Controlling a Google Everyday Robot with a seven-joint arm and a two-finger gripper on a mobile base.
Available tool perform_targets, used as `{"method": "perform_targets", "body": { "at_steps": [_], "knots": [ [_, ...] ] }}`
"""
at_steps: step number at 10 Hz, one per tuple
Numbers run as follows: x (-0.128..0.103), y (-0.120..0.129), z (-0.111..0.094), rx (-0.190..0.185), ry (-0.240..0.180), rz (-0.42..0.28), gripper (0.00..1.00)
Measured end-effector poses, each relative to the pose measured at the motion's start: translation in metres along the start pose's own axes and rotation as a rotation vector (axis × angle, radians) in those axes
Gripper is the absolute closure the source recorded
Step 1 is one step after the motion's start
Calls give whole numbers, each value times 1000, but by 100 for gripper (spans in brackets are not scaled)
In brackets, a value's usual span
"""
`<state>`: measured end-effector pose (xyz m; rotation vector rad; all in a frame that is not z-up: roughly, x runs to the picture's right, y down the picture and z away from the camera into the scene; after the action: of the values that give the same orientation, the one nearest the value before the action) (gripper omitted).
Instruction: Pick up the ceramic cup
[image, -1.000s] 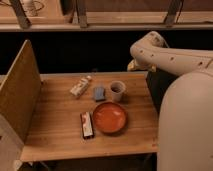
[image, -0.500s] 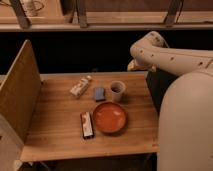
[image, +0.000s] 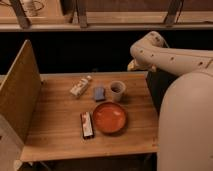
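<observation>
Cup (image: 117, 90) is the greyish-beige ceramic one, upright on the bench (image: 55, 131) toward the far right side. Small blue pad (image: 99, 93) sits just left of it, and the orange-red bowl (image: 109, 117) is just in front. We also see a white bottle (image: 80, 86) lying further left and a wrapped bar (image: 87, 124) beside the bowl. Claw (image: 134, 65) hangs at the white arm's end by the bench's far right corner, apart from the cup. Tbh it's spread open.
</observation>
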<state>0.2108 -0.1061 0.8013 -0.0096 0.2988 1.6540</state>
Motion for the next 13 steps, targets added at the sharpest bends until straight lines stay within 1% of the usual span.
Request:
{"method": "perform_targets", "body": {
  "at_steps": [5, 8, 10, 12, 13],
  "knots": [
    [1, 1, 0, -3, 4, 0, 20],
    [29, 24, -3, -54, 88, -28, 20],
    [48, 32, -9, -80, 147, -49, 20],
    [57, 28, -7, -76, 185, -54, 20],
    [59, 24, -3, -67, 200, -52, 20]
  ]
}}
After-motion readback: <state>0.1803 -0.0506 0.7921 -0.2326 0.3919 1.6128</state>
